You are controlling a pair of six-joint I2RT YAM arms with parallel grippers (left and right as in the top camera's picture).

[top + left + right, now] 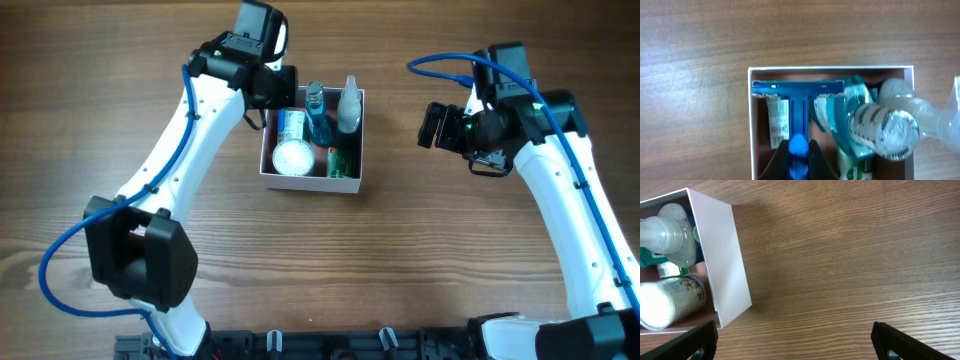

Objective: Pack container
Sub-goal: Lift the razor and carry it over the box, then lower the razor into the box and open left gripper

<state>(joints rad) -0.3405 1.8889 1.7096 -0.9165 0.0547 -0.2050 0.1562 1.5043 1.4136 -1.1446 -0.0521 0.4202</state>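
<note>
The container (310,183) is a square white-walled box with a pinkish-brown inside, at the table's middle back. It holds a round white-lidded jar (293,157), a teal bottle (317,112), a clear pump bottle (348,108) and a green packet (338,160). My left gripper (284,97) hangs over the box's left side. In the left wrist view it (799,156) is shut on the handle of a blue razor (797,89), whose head hangs in the air above the box. My right gripper (432,125) is open and empty, to the right of the box (725,255).
The right wrist view shows bare wood table under the open fingers (805,345), with the pump bottle (670,230) and jar (665,305) at the left. The teal bottle (850,115) and clear bottle (890,127) stand close to the right of the razor.
</note>
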